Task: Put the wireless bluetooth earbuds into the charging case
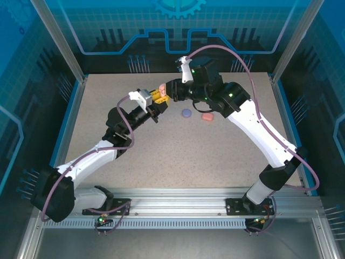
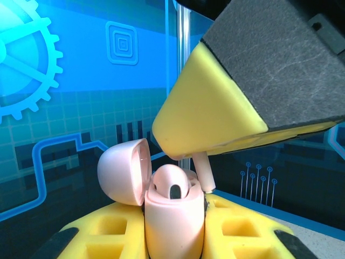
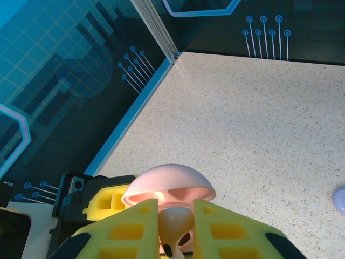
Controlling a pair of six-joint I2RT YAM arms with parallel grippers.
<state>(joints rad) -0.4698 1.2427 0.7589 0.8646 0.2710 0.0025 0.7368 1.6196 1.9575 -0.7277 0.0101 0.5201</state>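
A pale pink charging case [image 2: 173, 216] stands upright with its lid [image 2: 123, 170] swung open to the left. My left gripper [image 2: 173, 234] is shut on the case body. One pale pink earbud [image 2: 171, 182] sits in the case. My right gripper [image 3: 175, 216] is shut on a second pale pink earbud [image 3: 173, 225], whose stem [image 2: 204, 171] hangs just over the case's right side. In the top view the case [image 1: 160, 89] is held above the table at back centre, with the left gripper [image 1: 157, 102] and right gripper [image 1: 167, 94] meeting at it.
A purple case [image 1: 186, 113] and a coral case [image 1: 207, 116] lie shut on the speckled table [image 1: 178, 151], right of the grippers. The purple case's edge [image 3: 339, 197] also lies at the right of the right wrist view. Blue panels wall the table.
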